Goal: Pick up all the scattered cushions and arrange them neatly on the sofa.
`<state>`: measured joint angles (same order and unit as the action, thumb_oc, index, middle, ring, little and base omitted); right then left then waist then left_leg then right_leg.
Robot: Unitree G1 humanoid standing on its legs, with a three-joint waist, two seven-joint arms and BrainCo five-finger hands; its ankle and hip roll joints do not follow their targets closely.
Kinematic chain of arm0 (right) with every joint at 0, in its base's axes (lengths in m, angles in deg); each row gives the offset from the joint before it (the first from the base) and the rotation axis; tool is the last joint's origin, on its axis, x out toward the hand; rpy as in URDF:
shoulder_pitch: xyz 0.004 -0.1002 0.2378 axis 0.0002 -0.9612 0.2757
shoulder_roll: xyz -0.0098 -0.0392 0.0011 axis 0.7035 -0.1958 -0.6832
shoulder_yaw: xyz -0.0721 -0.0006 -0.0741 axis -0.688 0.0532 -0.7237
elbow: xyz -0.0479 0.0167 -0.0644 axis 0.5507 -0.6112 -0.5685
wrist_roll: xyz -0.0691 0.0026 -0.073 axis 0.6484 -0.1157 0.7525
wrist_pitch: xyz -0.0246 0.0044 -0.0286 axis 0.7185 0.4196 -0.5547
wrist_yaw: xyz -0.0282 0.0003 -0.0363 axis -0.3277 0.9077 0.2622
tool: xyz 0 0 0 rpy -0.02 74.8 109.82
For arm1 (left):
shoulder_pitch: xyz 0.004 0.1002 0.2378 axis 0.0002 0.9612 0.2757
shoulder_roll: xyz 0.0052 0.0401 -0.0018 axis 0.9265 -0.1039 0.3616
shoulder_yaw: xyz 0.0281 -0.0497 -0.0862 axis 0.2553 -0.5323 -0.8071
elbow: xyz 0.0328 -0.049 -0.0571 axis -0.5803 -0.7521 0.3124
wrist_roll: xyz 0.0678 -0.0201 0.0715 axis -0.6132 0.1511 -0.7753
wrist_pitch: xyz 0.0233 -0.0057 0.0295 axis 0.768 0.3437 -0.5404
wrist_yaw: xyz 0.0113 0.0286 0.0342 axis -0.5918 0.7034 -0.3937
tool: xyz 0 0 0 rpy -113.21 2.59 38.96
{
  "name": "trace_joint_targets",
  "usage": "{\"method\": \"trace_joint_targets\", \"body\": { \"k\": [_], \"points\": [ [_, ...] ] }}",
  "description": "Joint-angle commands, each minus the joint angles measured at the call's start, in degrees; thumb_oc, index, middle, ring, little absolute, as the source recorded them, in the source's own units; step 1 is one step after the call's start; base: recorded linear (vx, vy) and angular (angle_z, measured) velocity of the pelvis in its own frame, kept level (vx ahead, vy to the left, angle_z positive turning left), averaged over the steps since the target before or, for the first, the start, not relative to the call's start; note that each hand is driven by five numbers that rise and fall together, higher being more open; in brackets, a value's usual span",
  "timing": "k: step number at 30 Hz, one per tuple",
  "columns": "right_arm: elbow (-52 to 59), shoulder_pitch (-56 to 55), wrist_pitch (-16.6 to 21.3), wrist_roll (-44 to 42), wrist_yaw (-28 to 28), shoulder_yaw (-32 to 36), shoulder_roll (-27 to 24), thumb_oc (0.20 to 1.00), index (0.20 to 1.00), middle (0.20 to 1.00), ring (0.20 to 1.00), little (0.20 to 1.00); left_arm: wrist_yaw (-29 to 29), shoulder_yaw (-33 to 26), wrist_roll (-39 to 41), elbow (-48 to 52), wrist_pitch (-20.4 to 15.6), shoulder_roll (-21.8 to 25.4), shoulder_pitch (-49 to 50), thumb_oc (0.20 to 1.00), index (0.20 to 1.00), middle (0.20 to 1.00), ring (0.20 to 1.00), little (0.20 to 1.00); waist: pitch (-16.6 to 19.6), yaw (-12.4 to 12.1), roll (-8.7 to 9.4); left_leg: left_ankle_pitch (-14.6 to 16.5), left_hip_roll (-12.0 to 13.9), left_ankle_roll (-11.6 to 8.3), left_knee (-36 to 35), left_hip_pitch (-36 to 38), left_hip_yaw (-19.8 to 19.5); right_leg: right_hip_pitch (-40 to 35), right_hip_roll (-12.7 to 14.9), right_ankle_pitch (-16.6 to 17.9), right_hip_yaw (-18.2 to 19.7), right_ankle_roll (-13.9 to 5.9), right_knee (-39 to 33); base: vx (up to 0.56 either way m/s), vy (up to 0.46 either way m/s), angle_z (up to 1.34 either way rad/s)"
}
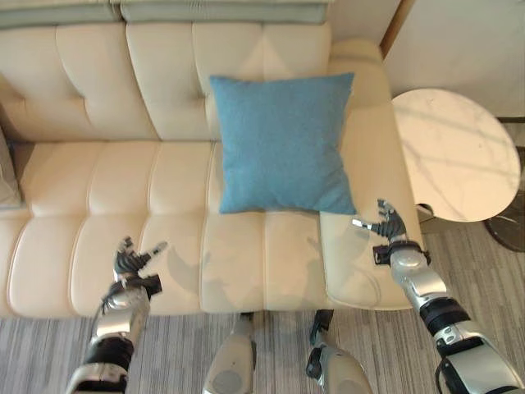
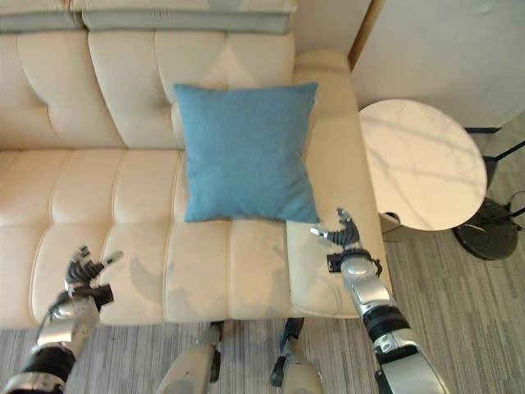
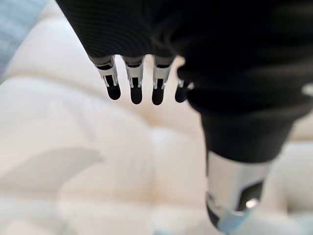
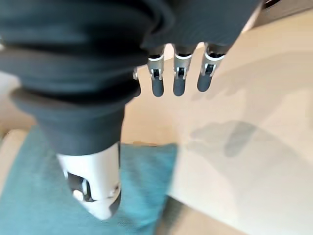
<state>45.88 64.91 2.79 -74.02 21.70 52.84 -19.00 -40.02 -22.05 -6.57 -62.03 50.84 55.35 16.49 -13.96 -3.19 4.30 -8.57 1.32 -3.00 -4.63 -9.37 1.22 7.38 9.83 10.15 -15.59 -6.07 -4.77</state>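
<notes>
Leaning against the backrest at the sofa's [image 1: 98, 205] right end, the blue cushion [image 1: 283, 144] stands nearly upright in the left eye view, its lower edge on the seat just beside the right armrest [image 1: 369, 164]; propped so, it looks already arranged rather than scattered. Both hands hang clear of it. The left hand [image 1: 135, 263] hovers over the front edge of the seat, well apart from the cushion, fingers loosely spread and holding nothing. The right hand [image 1: 385, 223] sits above the front part of the right armrest, near the cushion's lower right corner but not touching it, fingers relaxed and empty. A round white side table [image 1: 455, 152] stands beyond that armrest.

The right eye view gives the same layout: cushion against the backrest, hands apart at the front edge.

The left wrist view looks along straight, empty fingers [image 3: 136, 88] to bare cream upholstery, with a sliver of blue at one corner.

The right wrist view shows straight fingers [image 4: 179, 73] over the armrest and the cushion's corner below the thumb [image 4: 95, 186], untouched. By my judgement, this cushion is placed and both hands are free for another.
</notes>
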Motion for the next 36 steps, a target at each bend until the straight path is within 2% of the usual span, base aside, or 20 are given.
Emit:
{"method": "trace_joint_targets", "body": {
  "k": [1, 6, 9, 10, 11, 14, 15, 16, 19, 21, 23, 25, 27, 28, 29, 33, 36],
  "points": [
    [-3.64, -2.15, 0.24, 2.50, 1.19, 1.40, -0.89, 1.000, 1.000, 1.000, 1.000, 1.000, -2.58, 1.06, -4.35, -4.71, -0.23, -1.03, 0.46, 1.000, 1.000, 1.000, 1.000, 1.000, 4.99, 0.93, -1.89, 9.08, -3.33, 2.23, -0.37, 3.59, 3.28, -2.60, -2.58, -6.22, -0.97, -2.77, -0.23, -0.05, 0.078, -0.27],
    [-9.55, -7.72, -0.32, 4.32, 2.12, 4.37, -0.86, 1.000, 1.000, 1.000, 1.000, 1.000, -4.34, 3.67, -9.77, -9.21, 1.31, -3.14, 3.99, 1.000, 1.000, 1.000, 1.000, 1.000, 7.37, 2.34, -2.76, 10.28, -3.67, 2.67, -0.37, 7.33, 4.13, -6.33, -2.41, -6.48, -0.34, -2.94, -0.23, -0.05, 0.078, -0.18],
    [-11.95, -9.03, -0.56, 4.61, 2.53, 5.44, -0.83, 1.000, 1.000, 1.000, 1.000, 1.000, -4.51, 3.31, -10.94, -12.36, 1.76, -3.54, 4.56, 1.000, 1.000, 1.000, 1.000, 1.000, 7.24, 2.80, -2.94, 10.49, -3.62, 2.79, -0.37, 8.26, 4.28, -6.92, -2.30, -6.26, -0.52, -3.02, 0.29, -0.07, 0.050, -0.04],
    [-15.33, -8.86, -0.83, 5.33, 2.84, 5.60, -0.58, 1.000, 1.000, 1.000, 1.000, 1.000, -4.46, 3.34, -12.10, -17.75, 2.17, -3.51, 4.38, 1.000, 1.000, 1.000, 1.000, 1.000, 6.37, 2.84, -3.30, 10.56, -3.14, 2.79, -0.37, 8.91, 5.44, -6.76, -2.09, -6.15, -1.43, -3.36, 1.94, -0.14, 0.030, -0.11],
    [-16.41, -8.67, -0.72, 5.57, 2.84, 5.61, -0.59, 1.000, 1.000, 1.000, 1.000, 1.000, -4.34, 3.53, -13.38, -20.28, 2.47, -3.38, 4.03, 1.000, 1.000, 1.000, 1.000, 1.000, 5.70, 2.76, -3.53, 10.33, -2.79, 2.87, -0.37, 9.31, 5.87, -6.40, -2.13, -6.72, -1.76, -3.35, 3.94, -0.19, 0.030, -0.18],
    [-18.37, -9.30, -0.39, 4.88, 3.08, 6.01, 0.12, 1.000, 1.000, 1.000, 1.000, 1.000, -4.51, 3.92, -15.03, -25.46, 3.22, -3.59, 3.33, 1.000, 1.000, 1.000, 1.000, 1.000, 4.66, 3.74, -4.16, 9.25, -2.08, 3.13, -0.37, 9.29, 5.85, -5.66, -3.71, -11.12, 2.41, -2.15, 10.67, -0.14, -0.009, -0.27],
    [-18.38, -9.28, -0.38, 4.88, 3.09, 6.02, 0.12, 1.000, 1.000, 1.000, 1.000, 1.000, -4.51, 3.93, -15.03, -25.47, 3.22, -3.59, 3.31, 1.000, 1.000, 1.000, 1.000, 1.000, 4.74, 3.73, -4.16, 9.21, -2.08, 3.13, -0.37, 9.16, 5.85, -5.52, -3.71, -11.09, 2.42, -2.14, 10.70, -0.14, -0.039, -0.06],
    [-20.76, -9.90, -0.10, 4.66, 3.72, 5.50, 0.70, 1.000, 1.000, 1.000, 1.000, 1.000, -5.00, 5.19, -17.62, -28.71, 3.75, -3.86, 3.21, 1.000, 1.000, 1.000, 1.000, 1.000, 5.10, 4.00, -4.32, 9.20, -1.94, 3.52, -0.37, 9.09, 5.86, -6.39, -4.20, -13.69, 4.11, -1.25, 14.49, -0.08, -0.032, 0.03],
    [-22.48, -10.66, -0.05, 3.91, 3.96, 5.93, 1.32, 1.000, 1.000, 1.000, 1.000, 1.000, -5.44, 5.01, -17.20, -30.41, 4.11, -4.20, 3.29, 1.000, 1.000, 1.000, 1.000, 1.000, 6.24, 4.11, -4.43, 9.27, -2.08, 3.75, -0.37, 8.74, 5.39, -7.94, -4.40, -15.32, 5.41, -0.78, 17.66, -0.09, -0.085, 0.07],
    [-23.72, -11.33, -0.24, 2.84, 4.35, 6.51, 2.04, 1.000, 1.000, 1.000, 1.000, 1.000, -5.82, 4.00, -16.06, -32.07, 4.31, -4.16, 3.76, 1.000, 1.000, 1.000, 1.000, 1.000, 7.43, 3.60, -3.83, 8.64, -2.50, 3.60, -0.37, 8.18, 4.84, -11.22, -5.11, -15.67, 6.80, -0.78, 17.07, -0.17, -0.195, 0.27],
    [-23.79, -11.30, -0.25, 2.58, 4.25, 6.49, 2.33, 1.000, 1.000, 1.000, 1.000, 1.000, -5.80, 4.18, -15.94, -32.26, 4.18, -4.22, 3.63, 1.000, 1.000, 1.000, 1.000, 1.000, 7.62, 3.21, -3.61, 8.33, -2.38, 3.37, -0.37, 7.60, 5.16, -13.26, -5.17, -16.45, 5.92, -0.60, 13.97, -0.14, -0.133, 0.17],
    [-24.30, -10.75, -0.35, 2.11, 4.10, 6.09, 2.53, 1.000, 1.000, 1.000, 1.000, 1.000, -5.90, 4.15, -15.71, -32.52, 4.18, -4.35, 3.36, 1.000, 1.000, 1.000, 1.000, 1.000, 7.88, 2.38, -3.35, 6.99, -1.61, 2.65, -0.37, 6.13, 6.31, -15.44, -5.49, -17.50, 4.39, -0.22, 7.63, -0.23, -0.191, -0.28],
    [-24.49, -10.80, -0.16, 1.57, 3.68, 5.92, 2.70, 1.000, 1.000, 1.000, 1.000, 1.000, -5.98, 4.85, -15.67, -32.70, 4.18, -4.63, 2.77, 1.000, 1.000, 1.000, 1.000, 1.000, 7.56, 2.53, -3.39, 4.77, -0.60, 1.29, -0.37, 4.76, 6.42, -16.09, -7.12, -18.24, 5.05, 1.23, 4.31, -0.37, -0.323, -0.57],
    [-24.77, -10.97, 0.06, 1.03, 3.56, 5.27, 2.89, 1.000, 1.000, 1.000, 1.000, 1.000, -5.89, 5.84, -15.85, -32.26, 4.22, -4.75, 2.06, 1.000, 1.000, 1.000, 1.000, 1.000, 6.52, 3.02, -3.76, 2.12, 0.60, -0.59, -0.37, 3.25, 5.73, -16.25, -9.25, -18.03, 5.72, 2.67, 1.92, -0.60, -0.518, -0.01],
    [-24.74, -10.96, 0.16, 0.89, 3.47, 4.54, 2.68, 1.000, 1.000, 1.000, 1.000, 1.000, -5.81, 6.58, -15.94, -31.85, 4.23, -5.05, 1.44, 1.000, 1.000, 1.000, 1.000, 1.000, 5.50, 3.51, -4.03, 1.21, 1.20, -1.53, -0.37, 2.26, 4.51, -16.38, -10.59, -17.33, 5.72, 3.23, 0.12, -0.59, -0.500, 0.32],
    [-25.11, -11.42, 0.16, 0.85, 3.41, 4.39, 1.84, 1.000, 1.000, 1.000, 1.000, 1.000, -5.92, 7.60, -16.40, -30.37, 4.01, -5.40, 1.02, 1.000, 1.000, 1.000, 1.000, 1.000, 4.36, 4.49, -4.55, 2.76, 1.49, -1.50, -0.37, 1.35, 4.77, -15.94, -10.91, -16.77, 4.27, 3.68, -0.23, -0.26, -0.203, 0.08],
    [-24.72, -11.17, -0.01, 1.47, 3.19, 4.44, 0.57, 1.000, 1.000, 1.000, 1.000, 1.000, -5.89, 7.76, -15.71, -28.85, 3.55, -5.68, 0.80, 1.000, 1.000, 1.000, 1.000, 1.000, 3.18, 4.38, -4.72, 3.34, 0.81, -1.09, -0.37, 2.45, 5.88, -15.46, -9.99, -15.71, 2.97, 3.81, 0.00, -0.25, -0.132, 0.19]
  ]
}}
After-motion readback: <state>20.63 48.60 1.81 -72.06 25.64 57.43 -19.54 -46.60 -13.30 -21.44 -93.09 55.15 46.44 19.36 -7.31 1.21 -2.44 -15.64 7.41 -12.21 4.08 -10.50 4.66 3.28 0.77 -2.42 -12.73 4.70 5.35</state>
